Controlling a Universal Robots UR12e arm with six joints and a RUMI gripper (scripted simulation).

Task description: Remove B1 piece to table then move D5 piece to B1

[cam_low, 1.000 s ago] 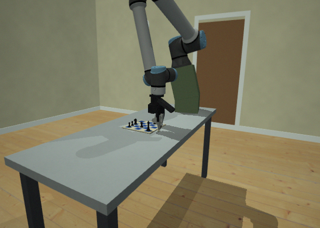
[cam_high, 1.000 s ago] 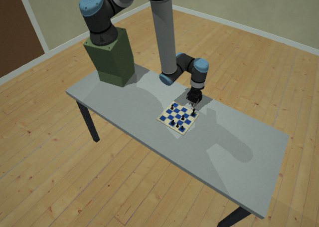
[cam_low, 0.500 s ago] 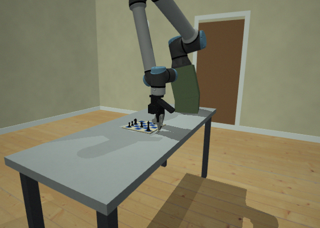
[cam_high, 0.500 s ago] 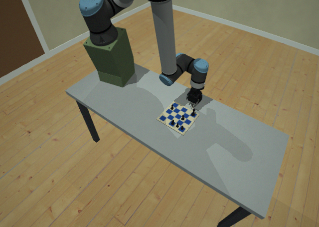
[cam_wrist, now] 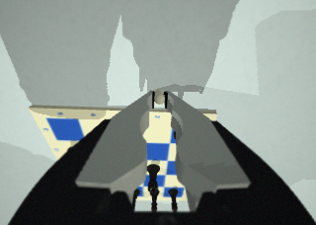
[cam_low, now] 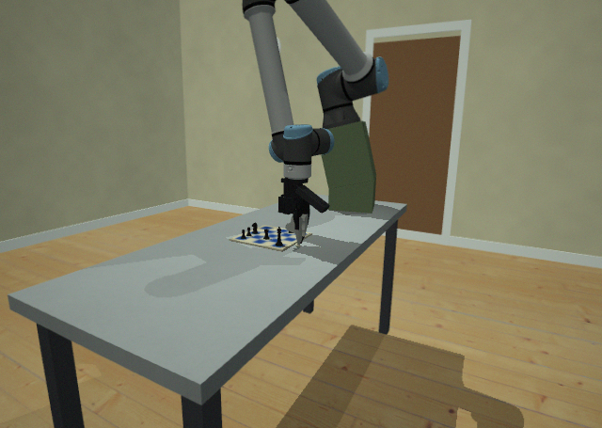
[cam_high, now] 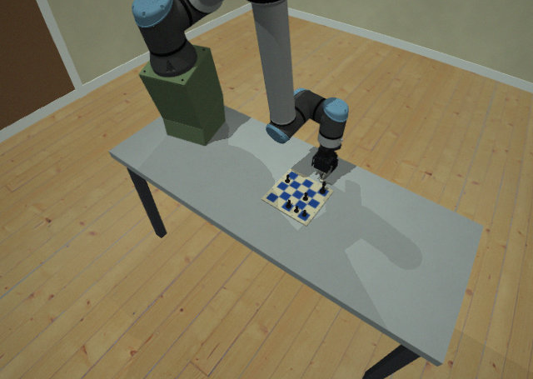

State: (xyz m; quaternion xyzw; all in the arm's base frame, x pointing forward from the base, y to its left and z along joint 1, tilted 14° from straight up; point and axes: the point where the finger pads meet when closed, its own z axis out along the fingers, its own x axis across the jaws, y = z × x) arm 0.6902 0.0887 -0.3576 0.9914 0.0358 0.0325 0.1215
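Chess piece (cam_wrist: 159,99), small, pale and round-headed: that was what the two-jaw gripper (cam_high: 321,177) held, the jaws nearly closed and pinching it at their very tips. You had it low over the far edge of the blue-and-cream chequered board (cam_high: 308,222). Whether it hung over the border or over the grey table (cam_high: 193,181) just beside it, you could not tell. The square labels were too small to read, so which task piece it was stayed unclear.

You should have judged it light, rigid and smooth, with a narrow base, so easy to tip. A hold on the head or neck, kept vertical, suited it, and it needed to stand flat before release.

Counted from above, you had six small black chess pieces (cam_high: 305,195) upright on the board, one pale piece in the jaws, one board and one table.
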